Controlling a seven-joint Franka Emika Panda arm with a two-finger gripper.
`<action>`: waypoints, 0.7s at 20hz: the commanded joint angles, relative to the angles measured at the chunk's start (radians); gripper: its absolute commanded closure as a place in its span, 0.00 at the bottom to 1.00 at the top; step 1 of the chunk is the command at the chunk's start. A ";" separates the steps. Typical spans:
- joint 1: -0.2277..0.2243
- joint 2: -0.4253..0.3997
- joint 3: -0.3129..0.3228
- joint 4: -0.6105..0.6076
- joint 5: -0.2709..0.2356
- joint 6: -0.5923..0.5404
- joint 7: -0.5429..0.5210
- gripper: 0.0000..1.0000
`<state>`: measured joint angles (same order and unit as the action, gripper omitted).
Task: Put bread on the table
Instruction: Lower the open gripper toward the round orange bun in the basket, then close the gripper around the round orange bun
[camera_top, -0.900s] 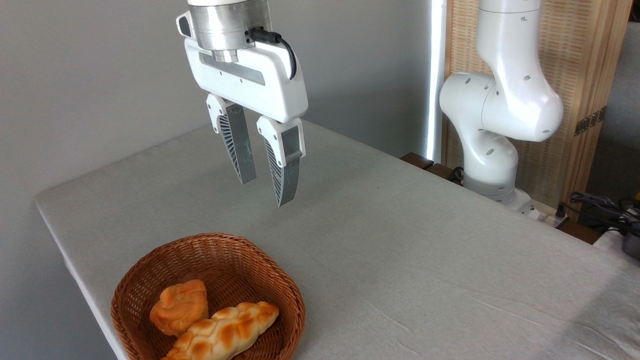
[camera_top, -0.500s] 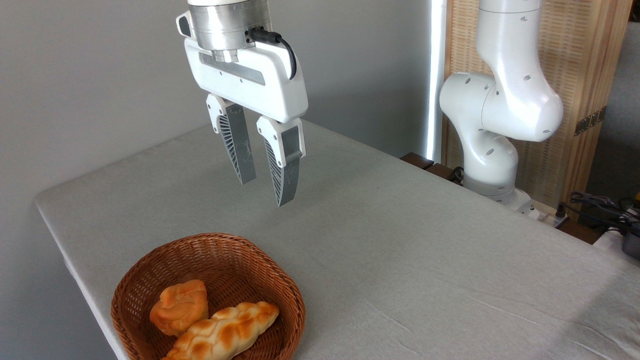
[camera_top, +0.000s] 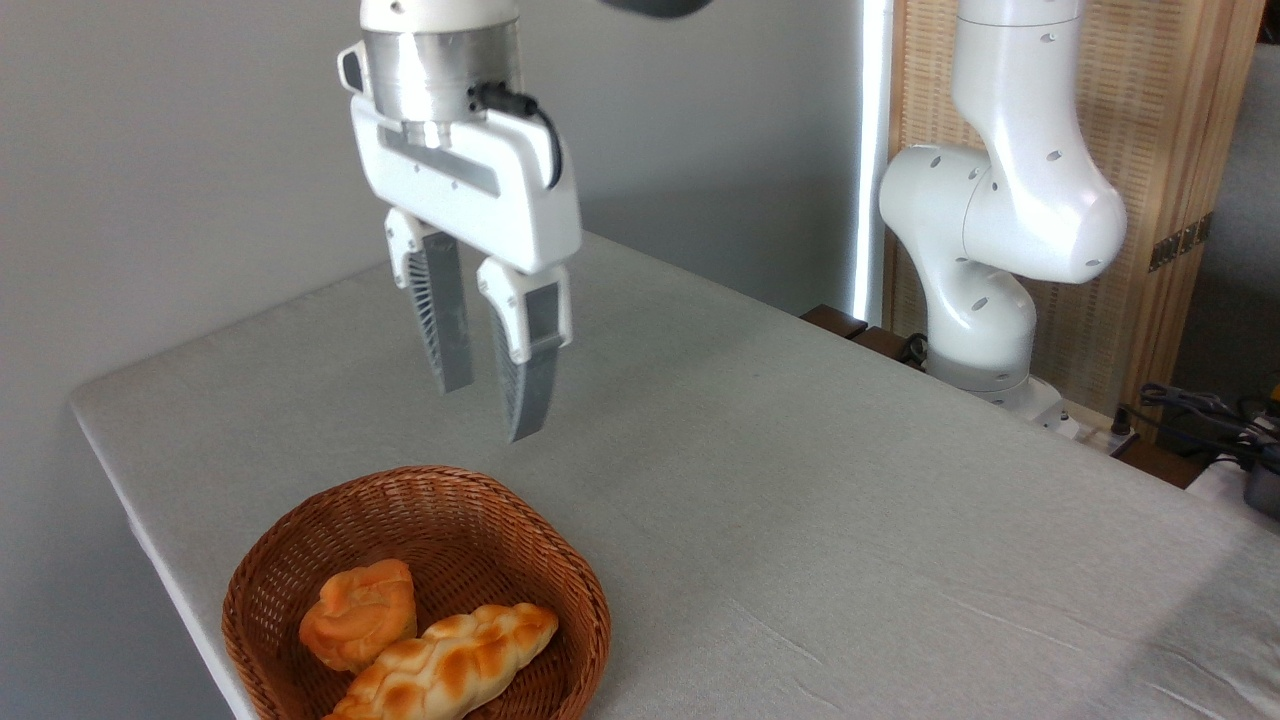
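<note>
A: Where does the bread (camera_top: 358, 613) sit right now?

B: In the basket (camera_top: 560, 560) at the near left of the table (camera_top: 820, 520), towards its left side, touching the longer braided loaf (camera_top: 445, 665) that lies beside it on the right. Nothing has been lifted out yet.

A: And the gripper (camera_top: 490, 395)?

B: It hangs in the air above the table, behind the basket's far rim and well above it. The two fingers point almost straight down, with a slight lean. They stand wide apart, a broad gap between them, and they hold nothing.

A: So what makes the reach go well?

B: I'd say the fingers are already spread as wide as they go for that lumpy bun, so they should stay open while going down. Then bring the gripper towards the camera and to the left until it is over the bun, not over the loaf. Since the two touch, one finger should go down on the bun's free left side and the other into the seam between them, or the loaf may get nudged or pinched along. Come down clear of the basket wall, close gently on the bun's middle, and lift straight up before moving out over bare cloth
</note>
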<state>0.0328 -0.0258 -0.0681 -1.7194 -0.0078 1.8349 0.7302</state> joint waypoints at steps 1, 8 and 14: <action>0.002 -0.005 -0.021 -0.104 0.000 0.199 0.012 0.00; 0.001 0.108 -0.053 -0.192 0.009 0.530 0.020 0.00; 0.001 0.201 -0.078 -0.192 0.012 0.652 0.049 0.00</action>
<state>0.0305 0.1489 -0.1306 -1.9136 -0.0052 2.4325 0.7569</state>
